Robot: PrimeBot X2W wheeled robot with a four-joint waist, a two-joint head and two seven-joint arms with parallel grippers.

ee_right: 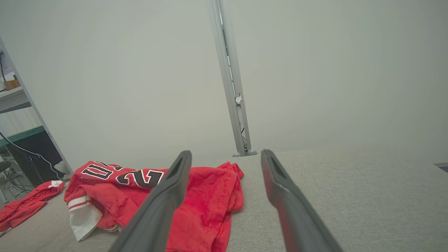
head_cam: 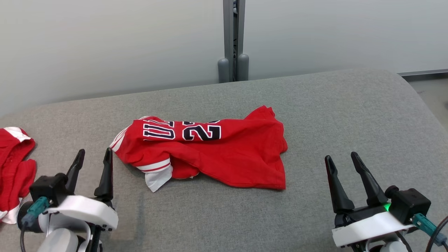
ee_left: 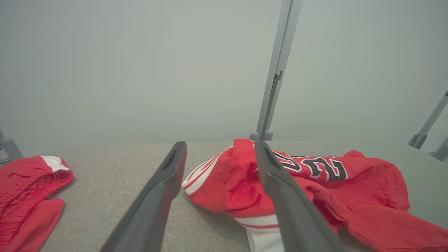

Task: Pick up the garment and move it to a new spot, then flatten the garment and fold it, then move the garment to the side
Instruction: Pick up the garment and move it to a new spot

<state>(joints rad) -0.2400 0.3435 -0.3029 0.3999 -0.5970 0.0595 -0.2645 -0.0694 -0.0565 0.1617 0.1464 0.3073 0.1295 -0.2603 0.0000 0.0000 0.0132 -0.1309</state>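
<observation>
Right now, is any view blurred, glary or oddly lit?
Head view: sharp, evenly lit, soft shadow under the jersey. Left wrist view: hazy, left end effector soft near the lens. Right wrist view: hazy, right end effector soft; no glare.

Reds on grey cloth; black-and-white tooling.
Garment [head_cam: 224,154]: bright red, navy-black numerals outlined in white, sleeve trim white with thin red stripes. Second garment [head_cam: 14,164]: same red, white band at its edge. Surface [head_cam: 332,115]: mid-grey, fine heathered weave. Wall [head_cam: 105,45]: pale grey-green, plain; post [head_cam: 233,35] a darker grey. Left gripper [head_cam: 95,151] and right gripper [head_cam: 341,156]: black fingers [head_cam: 106,175], white housings [head_cam: 84,210], teal connectors [head_cam: 36,206]; green light [head_cam: 386,207] on the right one.
</observation>
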